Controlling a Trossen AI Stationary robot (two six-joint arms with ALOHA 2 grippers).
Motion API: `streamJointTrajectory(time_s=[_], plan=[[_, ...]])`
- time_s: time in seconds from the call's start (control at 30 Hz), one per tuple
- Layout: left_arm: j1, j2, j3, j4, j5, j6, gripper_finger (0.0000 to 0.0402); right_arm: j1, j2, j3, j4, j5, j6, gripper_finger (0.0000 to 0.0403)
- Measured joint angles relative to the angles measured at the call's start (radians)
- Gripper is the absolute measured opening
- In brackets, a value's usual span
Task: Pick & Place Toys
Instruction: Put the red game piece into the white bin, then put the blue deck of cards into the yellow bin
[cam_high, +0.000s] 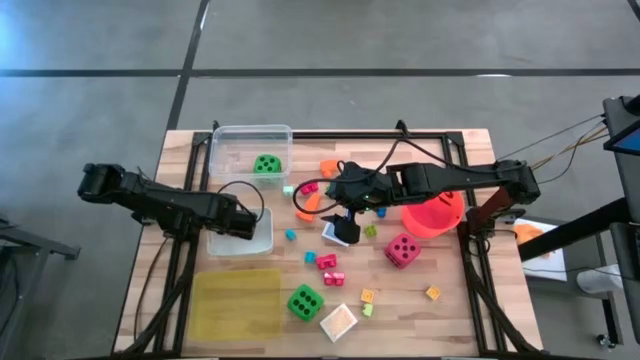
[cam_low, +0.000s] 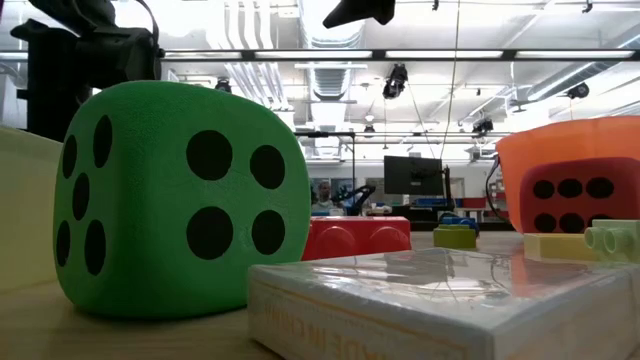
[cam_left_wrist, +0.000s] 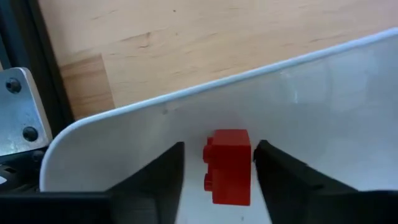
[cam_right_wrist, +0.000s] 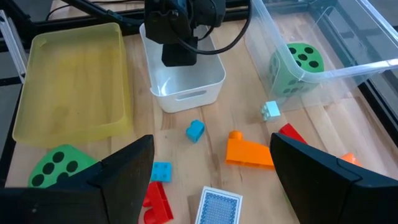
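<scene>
Overhead, two robot arms work a toy-strewn bench.
Left gripper hangs over the white tub near the bench's left edge, fingers spread either side of a red block, not touching. Right gripper gapes, empty, mid-bench above scattered blocks.

The worktop is showing pale, matt wood with visible grain, and a bare metal bracket with dark bolts is gleaming dully at its edge. The white tub is looking like smooth, slightly glossy plastic, the red block inside it is reading as shiny moulded plastic, and the yellow tray is appearing as translucent plastic with a soft sheen. In the low view the green die is presenting a finely textured, matt, foam-like skin, while the card box in front is glinting under glossy clear wrap.
</scene>
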Motion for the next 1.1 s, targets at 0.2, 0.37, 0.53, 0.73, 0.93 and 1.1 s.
streamJointTrajectory(time_s=[0.2,0.37,0.53,0.73,0.93,1.1], plan=[[0.000,-0.001,0.008,-0.002,0.022,0.003,0.0237,0.000,0.000,0.000,0.000,0.000,0.000,0.0316],[0.000,-0.005,0.050,-0.008,0.023,0.033,0.0234,0.000,0.000,0.000,-0.021,0.001,0.004,0.0316],[-0.003,-0.010,0.131,-0.019,0.044,0.069,0.0234,0.000,0.000,-0.028,-0.071,0.003,-0.011,0.0316],[-0.007,-0.010,0.250,-0.046,0.048,0.168,0.0234,-0.001,0.001,-0.164,0.013,0.005,-0.050,0.0316],[-0.015,-0.017,0.359,-0.058,0.032,0.252,0.0234,-0.001,0.001,-0.350,0.192,0.017,-0.024,0.0316],[-0.050,-0.056,0.403,-0.017,-0.037,0.204,0.0234,-0.001,0.001,-0.467,0.282,0.033,0.009,0.0316]])
